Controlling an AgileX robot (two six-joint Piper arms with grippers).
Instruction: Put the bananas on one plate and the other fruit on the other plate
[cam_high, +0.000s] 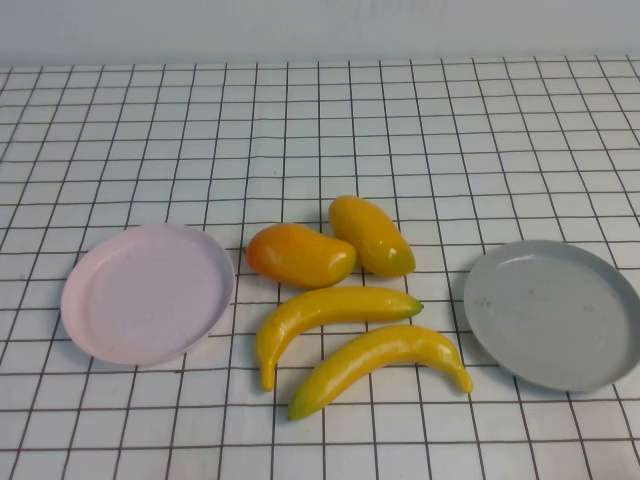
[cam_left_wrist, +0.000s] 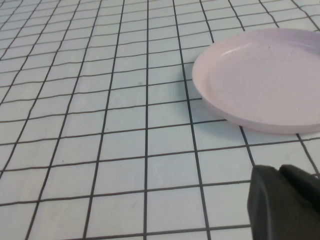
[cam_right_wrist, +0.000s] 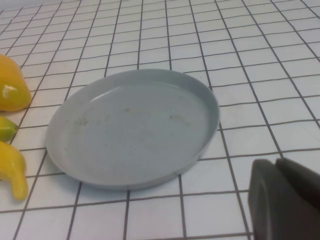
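Left gripper (cam_left_wrist: 285, 202) closed near pink plate (cam_left_wrist: 260, 80); right gripper (cam_right_wrist: 285, 200) closed near grey plate (cam_right_wrist: 132, 127).

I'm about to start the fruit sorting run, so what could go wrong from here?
The two mangoes lie touching and the two bananas lie close beside them, so picking one may nudge its neighbours. The glossy, rounded fruit may slip from a grip. The left gripper, shut beside the pink plate, and the right gripper, shut beside the grey plate, could knock a plate when setting off.
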